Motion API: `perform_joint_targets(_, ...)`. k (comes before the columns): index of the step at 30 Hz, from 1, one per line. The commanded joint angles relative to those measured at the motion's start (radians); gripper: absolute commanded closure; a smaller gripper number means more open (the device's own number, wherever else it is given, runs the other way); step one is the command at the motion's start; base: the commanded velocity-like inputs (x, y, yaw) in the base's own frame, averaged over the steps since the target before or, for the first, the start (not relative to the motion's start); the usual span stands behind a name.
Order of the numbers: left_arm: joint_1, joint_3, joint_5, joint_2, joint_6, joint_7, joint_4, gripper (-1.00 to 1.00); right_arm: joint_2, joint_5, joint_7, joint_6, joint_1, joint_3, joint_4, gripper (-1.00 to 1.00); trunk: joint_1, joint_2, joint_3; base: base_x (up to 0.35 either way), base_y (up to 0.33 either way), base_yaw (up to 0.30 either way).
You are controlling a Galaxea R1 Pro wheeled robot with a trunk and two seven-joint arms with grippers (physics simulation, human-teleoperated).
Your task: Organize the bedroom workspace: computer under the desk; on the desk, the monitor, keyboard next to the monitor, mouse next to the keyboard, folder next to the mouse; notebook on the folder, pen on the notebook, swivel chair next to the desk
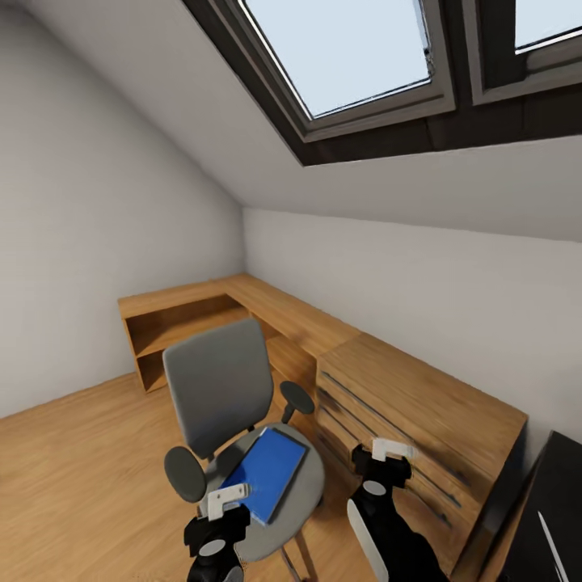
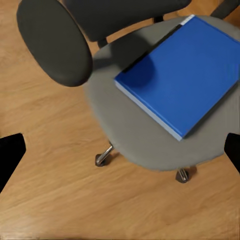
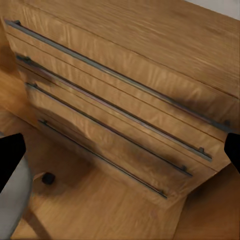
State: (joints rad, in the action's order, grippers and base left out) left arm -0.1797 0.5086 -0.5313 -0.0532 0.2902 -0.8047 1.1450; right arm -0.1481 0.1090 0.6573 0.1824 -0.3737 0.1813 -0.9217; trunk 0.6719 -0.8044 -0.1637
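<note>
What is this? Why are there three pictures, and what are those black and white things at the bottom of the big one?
It is a robot in a pretend attic bedroom made by a computer. The big picture comes from a camera on its head. Those things are its two hands: the left gripper and the right gripper, both empty. The other two pictures come from cameras on its wrists. One looks down at the blue folder lying on the swivel chair seat. The other looks at a wooden drawer cabinet.
</note>
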Motion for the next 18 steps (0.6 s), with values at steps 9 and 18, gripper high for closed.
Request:
perform_joint_targets(9, -0.001, -0.025, -0.006, -0.002, 0.006, -0.005, 0.001, -1.0, 0.001, 0.006, 0.008, 0.003, -0.001, 0.007, 0.0, -1.0, 0.0, -0.001, -0.002, 0.0, 0.0, 0.279)
perform_joint_targets(18, -0.001, -0.026, -0.009, -0.002, 0.006, -0.005, 0.001, -1.0, 0.001, 0.006, 0.008, 0.002, -0.001, 0.009, 0.002, -1.0, 0.0, -0.001, -0.002, 0.0, 0.0, 0.279)
